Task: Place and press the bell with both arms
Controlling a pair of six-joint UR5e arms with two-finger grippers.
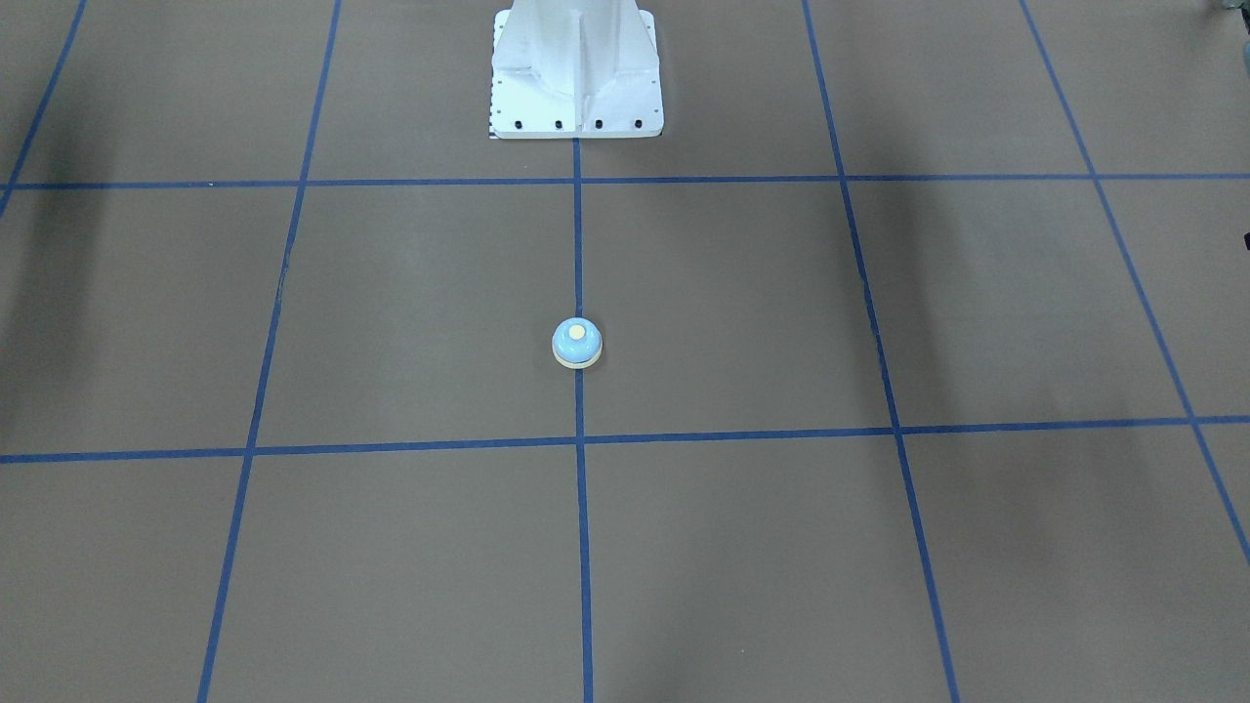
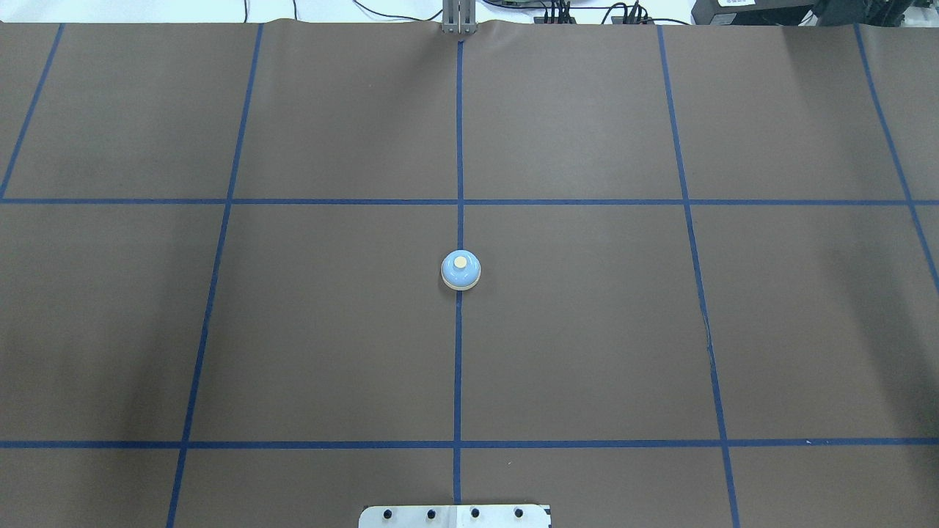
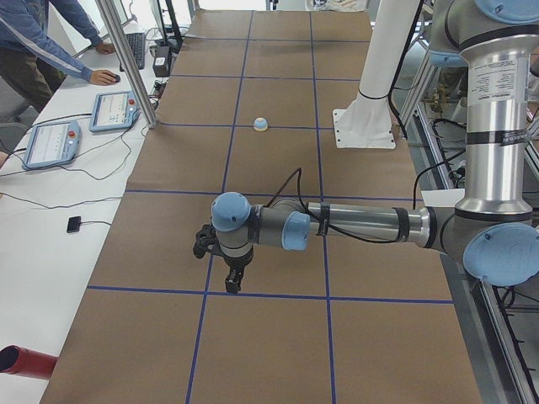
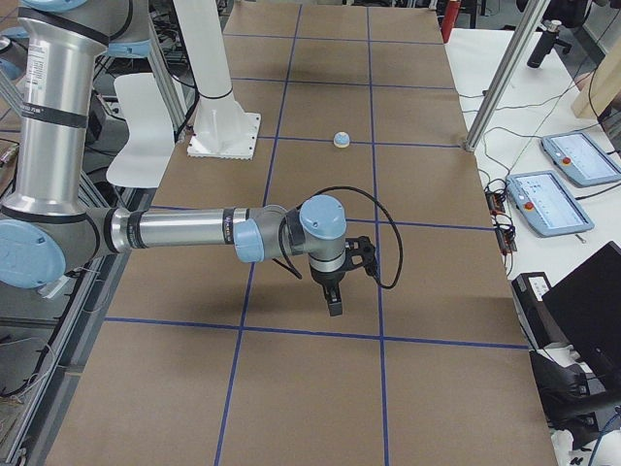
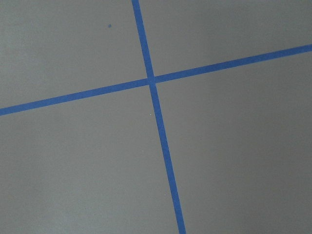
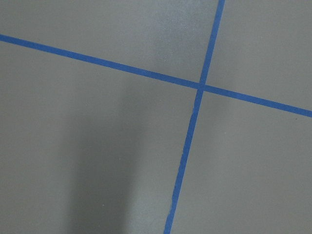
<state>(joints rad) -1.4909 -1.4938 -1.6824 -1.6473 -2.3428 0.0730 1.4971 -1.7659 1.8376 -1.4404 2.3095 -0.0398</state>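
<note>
The bell (image 2: 461, 270) is a small light-blue dome with a cream base and cream button. It stands upright on the middle blue tape line of the brown table; it also shows in the front-facing view (image 1: 577, 343), the left side view (image 3: 261, 124) and the right side view (image 4: 342, 140). My left gripper (image 3: 232, 282) hangs over the table far from the bell, near a tape crossing. My right gripper (image 4: 333, 303) hangs likewise at the other end. Both show only in the side views, so I cannot tell whether they are open or shut. Both wrist views show only table and tape.
The white bolted pedestal (image 1: 576, 73) stands at the robot's side of the table. An operator (image 3: 50, 50) stands at a side desk with teach pendants (image 3: 114, 109). More pendants (image 4: 548, 202) and a laptop (image 4: 592, 301) lie beside the table's far edge.
</note>
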